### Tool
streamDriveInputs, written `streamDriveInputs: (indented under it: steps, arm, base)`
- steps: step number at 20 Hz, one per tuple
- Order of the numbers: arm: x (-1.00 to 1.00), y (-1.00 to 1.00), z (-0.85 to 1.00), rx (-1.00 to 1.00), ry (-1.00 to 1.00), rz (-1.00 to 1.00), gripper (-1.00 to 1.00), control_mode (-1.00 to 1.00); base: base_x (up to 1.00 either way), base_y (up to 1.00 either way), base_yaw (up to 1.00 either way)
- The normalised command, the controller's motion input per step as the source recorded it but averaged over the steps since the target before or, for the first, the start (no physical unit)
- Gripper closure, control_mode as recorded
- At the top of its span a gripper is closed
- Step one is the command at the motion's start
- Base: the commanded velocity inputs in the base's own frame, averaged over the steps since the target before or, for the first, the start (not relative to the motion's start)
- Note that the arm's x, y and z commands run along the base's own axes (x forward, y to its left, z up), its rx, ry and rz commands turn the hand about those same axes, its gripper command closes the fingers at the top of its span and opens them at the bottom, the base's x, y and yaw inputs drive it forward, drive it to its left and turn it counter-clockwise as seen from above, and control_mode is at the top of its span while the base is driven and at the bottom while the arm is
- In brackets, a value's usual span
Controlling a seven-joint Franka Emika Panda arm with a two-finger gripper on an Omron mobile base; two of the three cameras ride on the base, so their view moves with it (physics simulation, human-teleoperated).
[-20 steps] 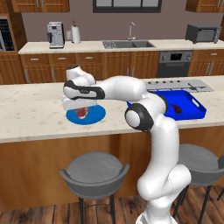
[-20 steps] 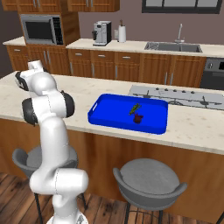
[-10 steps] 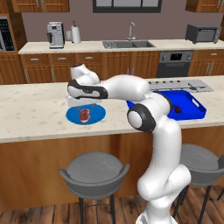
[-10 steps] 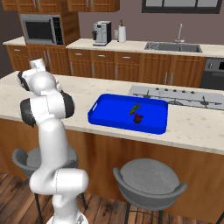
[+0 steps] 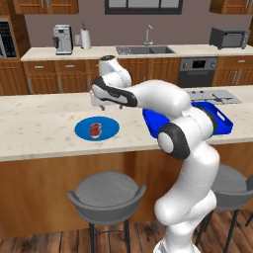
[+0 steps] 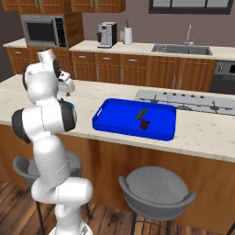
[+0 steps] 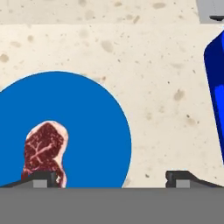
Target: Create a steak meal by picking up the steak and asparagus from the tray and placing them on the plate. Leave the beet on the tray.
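The steak (image 5: 95,129) lies flat on the round blue plate (image 5: 109,131) on the counter; in the hand view the steak (image 7: 43,146) rests on the left part of the plate (image 7: 87,127). My gripper (image 5: 101,105) hangs open and empty above the plate's right side, its fingertips (image 7: 43,177) wide apart around the gripper (image 7: 113,177) midpoint. The blue tray (image 6: 133,129) stands to the right and holds the green asparagus (image 6: 141,113) and the maroon beet (image 6: 145,123). The arm hides most of the tray (image 5: 225,123) in the left base view.
A cooktop (image 6: 183,98) is set into the counter behind the tray. Two stools (image 5: 106,195) (image 6: 156,186) stand below the counter's front edge. Bare speckled counter (image 7: 166,87) lies between plate and tray (image 7: 216,87).
My gripper has lifted off the plate and drifted right, toward the tray. The steak stays lying on the plate. Asparagus and beet have not moved.
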Motion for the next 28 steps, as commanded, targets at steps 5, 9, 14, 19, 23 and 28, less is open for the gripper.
streamDriveInputs:
  steps: [5,9,14,19,23,28]
  arm:
    - [0.0,-1.0,0.44,0.11,0.0,-0.08,-1.0,-1.0]
    - [0.0,-1.0,0.19,0.09,0.0,-0.09,-1.0,-1.0]
    - [0.0,-1.0,0.0,0.02,0.03,-0.1,-1.0,-1.0]
    - [-0.05,-1.0,-0.14,0.0,0.02,-0.03,-1.0,-1.0]
    - [-0.29,-0.99,-0.21,-0.03,0.0,0.0,-1.0,-1.0]
    - [-0.32,-0.87,-0.3,-0.05,0.02,0.0,-1.0,-1.0]
  base:
    - [0.0,0.0,0.0]
    - [0.0,0.0,0.0]
    - [0.0,0.0,0.0]
    - [0.0,0.0,0.0]
    - [0.0,0.0,0.0]
    - [0.0,0.0,0.0]
